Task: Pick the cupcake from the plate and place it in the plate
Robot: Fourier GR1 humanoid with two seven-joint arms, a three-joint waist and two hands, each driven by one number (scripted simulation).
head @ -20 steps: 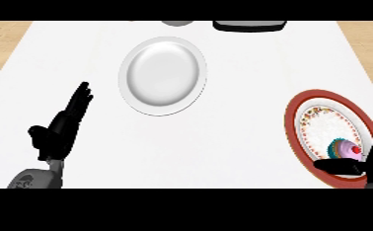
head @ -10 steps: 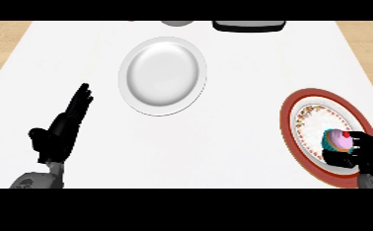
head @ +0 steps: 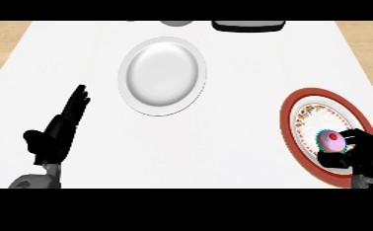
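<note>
The white counter (head: pixel 241 126) stretches far ahead of the right hand (head: pixel 351 152), and at its far edge, well apart from that hand and off to its left, lie a black object (head: pixel 247 25) and, further left, a small grey round thing (head: pixel 177 22)
</note>
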